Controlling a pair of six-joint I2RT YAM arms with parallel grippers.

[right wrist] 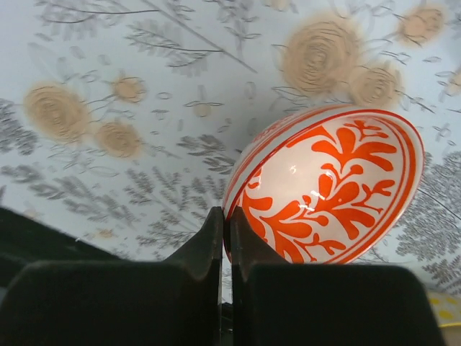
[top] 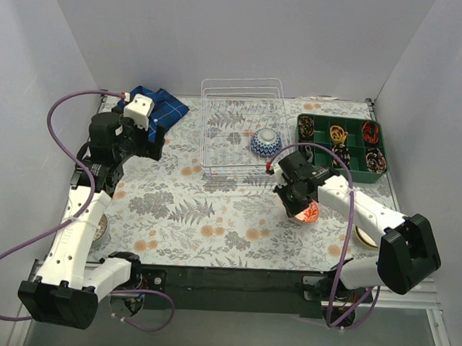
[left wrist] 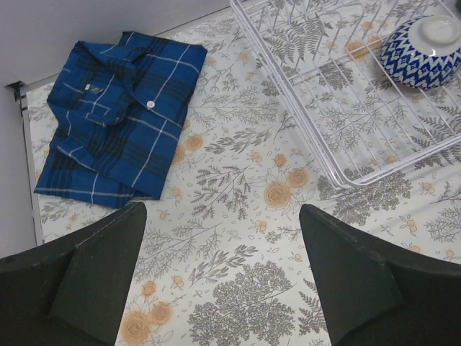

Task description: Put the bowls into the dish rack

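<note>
Orange-on-white bowl (right wrist: 324, 187) is pinched at the rim by R gripper (right wrist: 225, 223). Jaws nearly meet, w/ only the thin bowl wall between them. Bowl hangs tilted over floral tablecloth (top: 213, 218), near front-right corner of dish rack (top: 205, 125), not in it yet. Can't tell if it's clear of the cloth.

Blue zigzag bowl (top: 265, 142) sits upside down in rack's near-right part. L gripper (left wrist: 223, 245) is empty, jaws wide, over cloth btwn plaid shirt (left wrist: 115, 122) and rack.

Step in hand (my read): carry to rack.
- Rim pinch is slim, so keep wrist moves slow. Bowl could swing or slip.
- Lift enough to pass rack's near wire wall.
- Aim for bare grid left of blue bowl, w/o knocking it.
- Lower till seated, then open.

Writing: none legible. Small tag at shirt collar is too small to read.
</note>
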